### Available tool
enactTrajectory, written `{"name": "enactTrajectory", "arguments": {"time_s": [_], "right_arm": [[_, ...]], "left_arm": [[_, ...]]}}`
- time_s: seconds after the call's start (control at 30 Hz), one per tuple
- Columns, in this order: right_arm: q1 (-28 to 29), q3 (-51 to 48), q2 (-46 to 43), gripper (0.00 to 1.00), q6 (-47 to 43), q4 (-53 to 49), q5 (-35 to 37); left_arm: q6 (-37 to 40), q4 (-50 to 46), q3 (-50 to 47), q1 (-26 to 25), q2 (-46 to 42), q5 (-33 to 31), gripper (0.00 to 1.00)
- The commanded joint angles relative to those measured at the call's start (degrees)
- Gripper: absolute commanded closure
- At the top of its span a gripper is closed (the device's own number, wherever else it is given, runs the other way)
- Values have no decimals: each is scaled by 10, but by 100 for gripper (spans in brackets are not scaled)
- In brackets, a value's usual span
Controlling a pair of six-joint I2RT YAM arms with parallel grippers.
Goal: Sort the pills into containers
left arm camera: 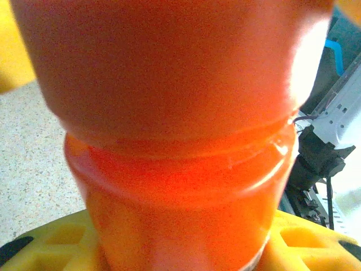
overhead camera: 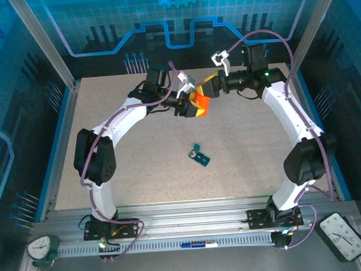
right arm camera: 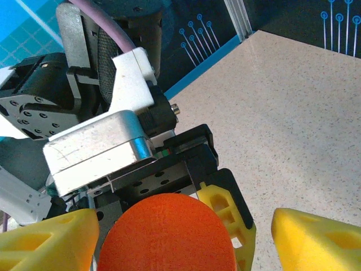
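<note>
Left claw [overhead camera: 191,104] pinches the orange bottle [left arm camera: 180,141] aloft; right claw [right arm camera: 189,226] straddles its cap [right arm camera: 163,248], spread. Uncapping step, I judge: next squeeze and twist. Pill box [overhead camera: 200,155] lies on the worktop [overhead camera: 139,169] beneath, well apart.

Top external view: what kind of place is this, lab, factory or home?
Most likely a lab robot cell: aluminium frame posts enclose a speckled table, blue circuit-print wall panels stand behind it, and a slotted mounting rail carries both arm bases.

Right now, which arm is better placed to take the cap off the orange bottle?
Right. The right gripper is open, its fingers either side of the cap; the left gripper holds the orange bottle.
</note>
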Motion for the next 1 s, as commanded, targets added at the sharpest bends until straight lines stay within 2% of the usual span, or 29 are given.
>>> {"name": "enactTrajectory", "arguments": {"time_s": [0.0, 0.27, 0.47, 0.77, 0.97], "right_arm": [[7, 16, 6, 25, -11, -14, -2], [11, -5, 1, 57, -5, -4, 5], [26, -89, -33, 67, 33, 61, 49], [46, -259, -116, 69, 120, 259, 122], [47, -253, -101, 70, 140, 253, 115]], "left_arm": [[16, -8, 23, 0, 4, 24, 100], [16, -9, 25, 0, 6, 22, 100], [-4, 21, 24, -1, 4, 3, 100], [-42, 69, 18, -1, 0, -2, 100], [-52, 83, 15, -1, -1, -1, 100]]}}
